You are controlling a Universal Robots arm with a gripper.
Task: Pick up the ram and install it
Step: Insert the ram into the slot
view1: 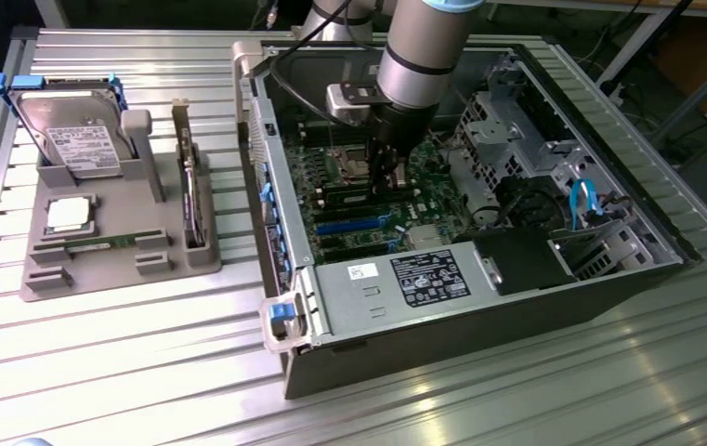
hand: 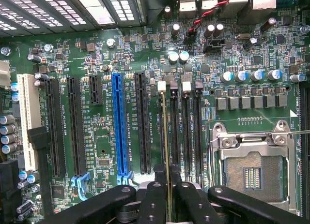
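Slatted metal table (view1: 105,353) carries the open computer case (view1: 477,307). The arm (view1: 422,46) reaches down into it over the motherboard (hand: 97,54). The gripper (hand: 168,178) is narrow, clamped on the ram (hand: 167,132). The ram stands edge-on between the fingers and runs along the memory slots on the side away from the processor socket (hand: 252,171). Cannot tell whether it is seated.

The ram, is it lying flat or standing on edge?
On edge: wrist view shows the ram thin-side up in the gripper, along a memory slot.
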